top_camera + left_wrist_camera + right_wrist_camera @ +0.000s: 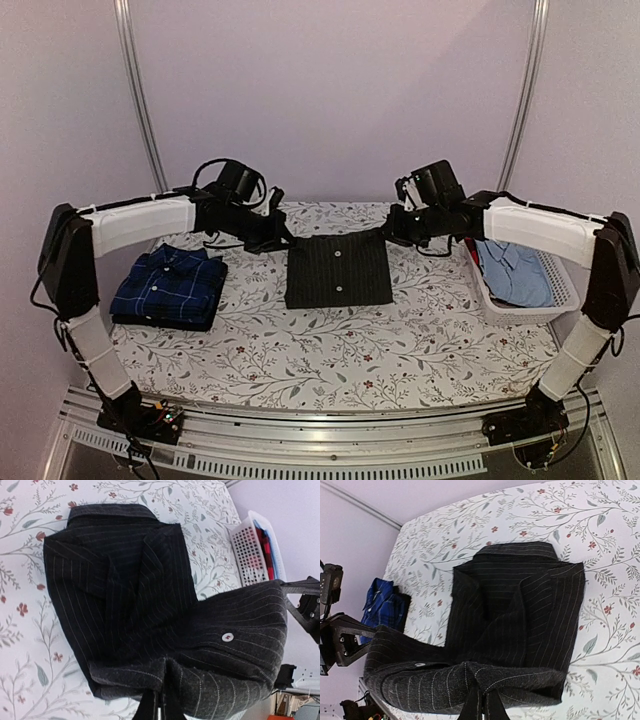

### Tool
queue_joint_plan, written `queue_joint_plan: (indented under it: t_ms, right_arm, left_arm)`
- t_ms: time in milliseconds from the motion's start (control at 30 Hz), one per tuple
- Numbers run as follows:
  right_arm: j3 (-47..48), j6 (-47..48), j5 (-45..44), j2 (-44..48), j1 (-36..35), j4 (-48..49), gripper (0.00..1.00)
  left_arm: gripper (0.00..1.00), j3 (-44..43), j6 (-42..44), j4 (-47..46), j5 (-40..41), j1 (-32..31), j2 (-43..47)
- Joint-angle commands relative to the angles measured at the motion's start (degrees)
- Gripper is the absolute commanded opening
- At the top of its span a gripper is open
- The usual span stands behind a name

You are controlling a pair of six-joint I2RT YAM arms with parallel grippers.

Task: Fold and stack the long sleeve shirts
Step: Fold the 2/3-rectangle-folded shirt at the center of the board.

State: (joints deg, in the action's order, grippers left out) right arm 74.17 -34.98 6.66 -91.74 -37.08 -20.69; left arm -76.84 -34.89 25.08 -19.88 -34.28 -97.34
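Observation:
The black pinstriped long sleeve shirt (338, 270) lies partly folded at the table's middle. Its near edge is lifted off the table, held by both grippers. My left gripper (281, 240) is shut on the near left corner, my right gripper (393, 232) on the near right corner. In the left wrist view the left gripper (165, 667) pinches bunched black cloth (125, 605) near a white button (227, 637). The right wrist view shows my right gripper (481, 677) pinching the same shirt (520, 610). The navy checked long sleeve shirt (168, 285) lies folded at the left.
A white basket (555, 290) holding light blue clothing stands at the right edge of the table. The floral tablecloth (330, 350) covers the whole table. The navy shirt (382, 602) also shows at the left of the right wrist view.

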Motion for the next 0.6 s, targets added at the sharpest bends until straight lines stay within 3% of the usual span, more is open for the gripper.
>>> queue_joint_plan:
  t_ms: [0, 133, 267, 400, 567]
  right_arm:
    - [6.21, 2.72, 3.44, -15.29, 6.70, 7.13, 0.00]
    - [13.90, 3.73, 4.47, -27.57, 10.06, 8.53, 0.00]
    - [18.47, 4.79, 6.14, -36.07, 10.64, 7.35, 0.00]
    - [13.07, 4.71, 8.36, -36.65, 9.98, 8.65, 0.00]
    - [-0.99, 4.19, 6.50, -26.28, 6.35, 10.10, 0.00]
  left_arm:
    - [0.00, -7.52, 2.08, -7.83, -5.57, 6.13, -15.77]
    - [0.00, -16.58, 2.65, -10.48, -5.87, 8.27, -28.12]
    - [0.00, -21.47, 1.94, -10.30, -6.59, 8.42, -34.72]
    - [0.00, -14.44, 0.17, -13.75, -7.42, 7.47, -32.45]
    - [0.00, 2.62, -3.06, -19.89, -7.33, 5.06, -20.04]
